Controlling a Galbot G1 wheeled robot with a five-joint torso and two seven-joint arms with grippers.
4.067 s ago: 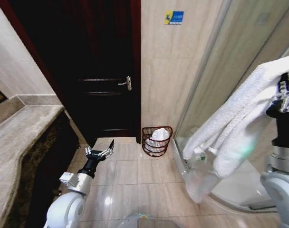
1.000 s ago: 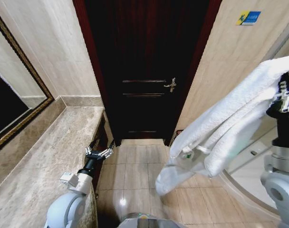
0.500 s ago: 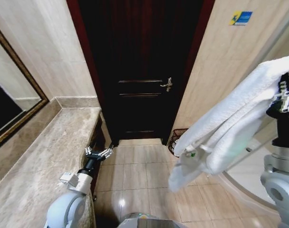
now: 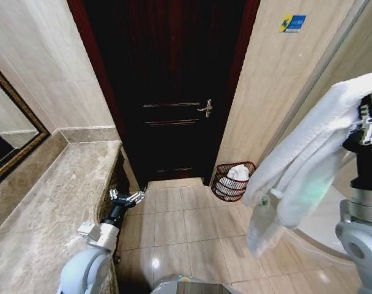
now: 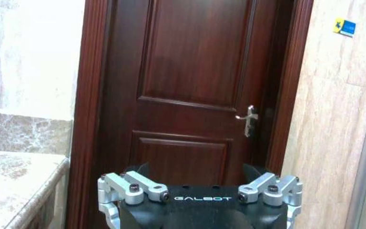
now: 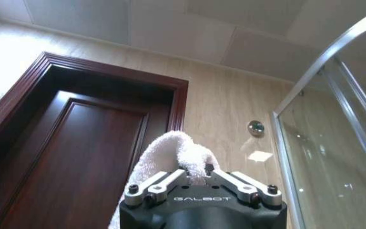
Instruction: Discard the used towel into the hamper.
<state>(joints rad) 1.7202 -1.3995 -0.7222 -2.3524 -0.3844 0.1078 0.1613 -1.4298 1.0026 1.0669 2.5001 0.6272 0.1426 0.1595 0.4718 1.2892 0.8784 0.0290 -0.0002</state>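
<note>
A tiled bathroom lies before me: a dark wooden door (image 4: 174, 92) with a lever handle (image 4: 205, 108) ahead, a marble counter (image 4: 45, 208) along my left, a glass shower screen (image 4: 333, 79) on my right. The hamper (image 4: 233, 181) stands on the floor tiles against the wall just right of the door, with something white already in it. My right gripper (image 6: 198, 180) is raised high and pinched shut on a fold of the white towel (image 4: 302, 153), which drapes down from it in a long loose hang. My left gripper (image 4: 127, 197) waits low by the counter edge, fingers spread, holding nothing.

The towel looks soft, limp and fairly bulky; I judge it will swing and trail, so the grip near its folded top suits it.

Half a second ago the hamper was half hidden behind the towel; the whole view has since swung, and the hamper now shows clear.
</note>
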